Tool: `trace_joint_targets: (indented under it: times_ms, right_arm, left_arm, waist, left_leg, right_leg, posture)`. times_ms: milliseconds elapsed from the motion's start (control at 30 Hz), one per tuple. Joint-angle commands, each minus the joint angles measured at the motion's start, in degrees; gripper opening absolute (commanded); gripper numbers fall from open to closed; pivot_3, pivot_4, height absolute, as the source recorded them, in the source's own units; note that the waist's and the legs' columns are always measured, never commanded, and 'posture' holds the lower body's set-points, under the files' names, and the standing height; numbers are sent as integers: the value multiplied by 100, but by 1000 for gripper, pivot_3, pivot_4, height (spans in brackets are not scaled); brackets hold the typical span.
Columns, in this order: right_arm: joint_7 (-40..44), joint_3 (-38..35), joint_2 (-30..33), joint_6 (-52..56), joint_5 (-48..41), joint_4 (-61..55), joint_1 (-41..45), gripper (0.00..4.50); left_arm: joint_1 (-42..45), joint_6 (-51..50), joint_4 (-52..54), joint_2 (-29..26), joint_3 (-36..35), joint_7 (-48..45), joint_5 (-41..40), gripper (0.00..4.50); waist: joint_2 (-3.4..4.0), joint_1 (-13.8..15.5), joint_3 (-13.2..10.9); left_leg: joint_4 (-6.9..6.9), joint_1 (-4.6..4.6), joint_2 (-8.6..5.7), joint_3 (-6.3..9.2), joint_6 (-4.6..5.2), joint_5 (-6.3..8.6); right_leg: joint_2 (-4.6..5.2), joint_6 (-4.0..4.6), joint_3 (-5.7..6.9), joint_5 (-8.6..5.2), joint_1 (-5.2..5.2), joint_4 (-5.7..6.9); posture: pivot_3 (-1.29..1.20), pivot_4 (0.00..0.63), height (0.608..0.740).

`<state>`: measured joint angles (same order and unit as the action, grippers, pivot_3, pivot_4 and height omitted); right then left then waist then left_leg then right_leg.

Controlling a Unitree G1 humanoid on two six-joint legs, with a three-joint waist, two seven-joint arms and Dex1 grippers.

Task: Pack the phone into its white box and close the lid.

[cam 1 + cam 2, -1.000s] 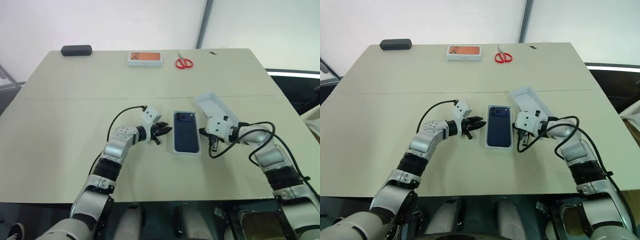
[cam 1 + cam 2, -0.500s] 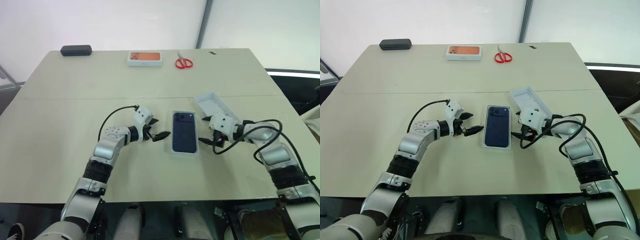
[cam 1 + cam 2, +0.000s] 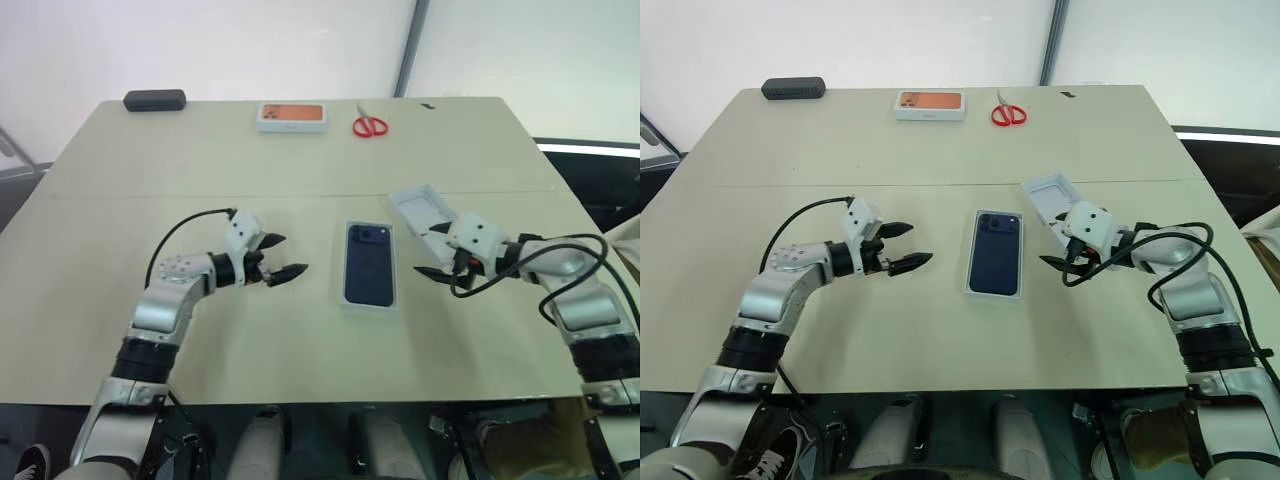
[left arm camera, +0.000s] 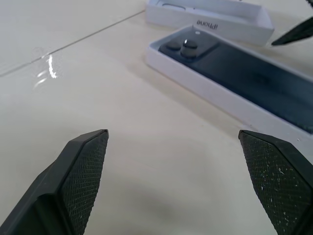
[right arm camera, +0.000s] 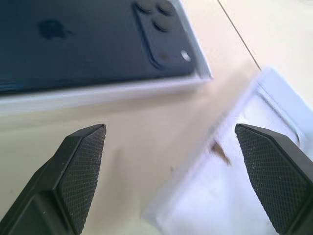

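Note:
The dark navy phone (image 3: 368, 264) lies back up in the shallow white box (image 3: 343, 298) at the table's middle, camera cluster at the far end. The lid (image 3: 423, 207) rests inside up just right of the box, behind my right gripper (image 3: 433, 251). That gripper is open and empty, a short way right of the box. My left gripper (image 3: 290, 254) is open and empty too, a hand's width left of the box. In the left wrist view the phone (image 4: 244, 68) and lid (image 4: 210, 17) lie ahead of the spread fingers (image 4: 83, 161).
Along the far edge of the beige table (image 3: 200, 170) sit a black case (image 3: 154, 100), an orange-printed box (image 3: 291, 116) and red scissors (image 3: 369, 125). Cables loop from both wrists.
Both grippers opened and drew away from the sides of the box, the left one leftwards, the right one rightwards and a little up. The box and phone stayed put.

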<state>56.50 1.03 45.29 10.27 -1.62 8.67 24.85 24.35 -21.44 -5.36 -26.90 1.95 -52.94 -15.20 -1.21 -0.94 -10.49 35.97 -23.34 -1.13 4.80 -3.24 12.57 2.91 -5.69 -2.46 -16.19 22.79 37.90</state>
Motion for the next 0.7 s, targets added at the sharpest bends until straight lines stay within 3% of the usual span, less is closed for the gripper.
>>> trace_joint_targets:
  times_ms: [33,167,367,567,700]
  right_arm:
    - [-490,-216,-217,1043,-177,-216,507,4413]
    - [-890,-106,-663,2473,-339,-251,1112,4413]
    - [-719,247,-503,3703,-403,-320,1305,4413]
    - [-666,556,-435,5645,-775,-445,1933,4413]
    - [-780,864,-355,6154,-818,-587,1962,4413]
  left_arm:
    - [-35,472,446,-10,-185,25,-113,4500]
    - [-195,643,830,-16,-157,-265,-368,4500]
    - [-317,668,889,-147,-142,-327,-400,4500]
    - [-392,534,803,1,-44,-183,-407,4500]
    - [-422,491,935,149,68,-81,-367,4500]
  waist:
    - [0,-16,0]
    - [4,-21,-1]
    - [7,36,-2]
    - [18,-22,-9]
    - [19,-1,-9]
  left_leg:
    - [0,0,-1,0,0,0]
    - [-2,0,4,2,0,0]
    - [-4,-11,-4,-4,2,1]
    - [0,-8,-3,-4,9,5]
    - [-7,-11,-1,-3,11,6]
  right_leg:
    - [0,0,0,0,0,0]
    - [-3,2,-8,1,11,4]
    - [8,2,2,1,8,-10]
    - [1,1,-5,1,14,-2]
    - [-6,2,-1,0,19,-1]
  posture:
    - [0,150,740]
    - [0,150,740]
    - [0,150,740]
    - [0,150,740]
    - [0,150,740]
